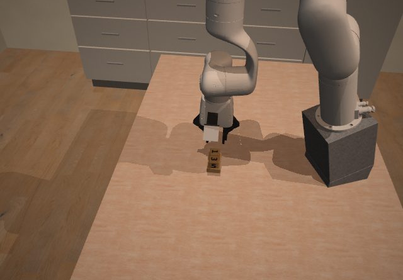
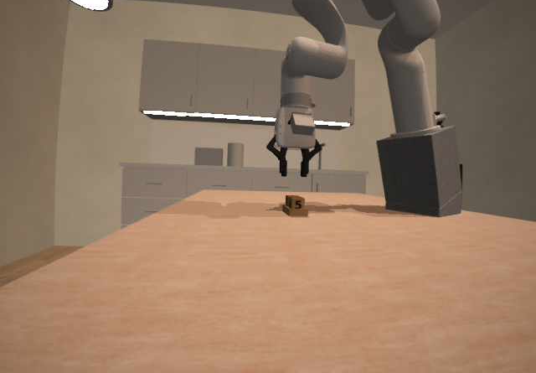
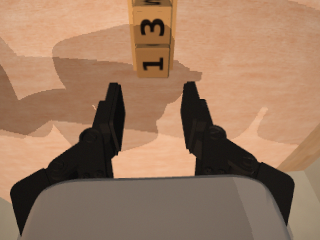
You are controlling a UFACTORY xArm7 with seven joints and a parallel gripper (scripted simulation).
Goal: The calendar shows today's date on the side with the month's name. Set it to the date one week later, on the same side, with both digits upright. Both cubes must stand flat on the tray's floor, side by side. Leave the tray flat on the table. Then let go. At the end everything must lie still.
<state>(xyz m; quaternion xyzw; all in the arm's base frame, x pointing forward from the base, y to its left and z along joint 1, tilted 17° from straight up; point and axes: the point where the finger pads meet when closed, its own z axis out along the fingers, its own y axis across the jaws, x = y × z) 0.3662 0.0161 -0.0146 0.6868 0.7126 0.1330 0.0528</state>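
Three small brown wooden cubes stand in a row in a low wooden tray on the table. The far cube has a 1 on top, lying sideways in both views. The middle cube has a 3 on top and the near cube has a 5 on the face toward the top and exterior views. The month's name is not legible; part of a dark mark shows at the wrist view's top edge. My gripper is open partway and empty, pointing down, above and behind the tray's far end.
The wooden table carries the arm's grey base block to the right of the tray. Drawer cabinets stand behind the table. Arm shadows fall across the tray area.
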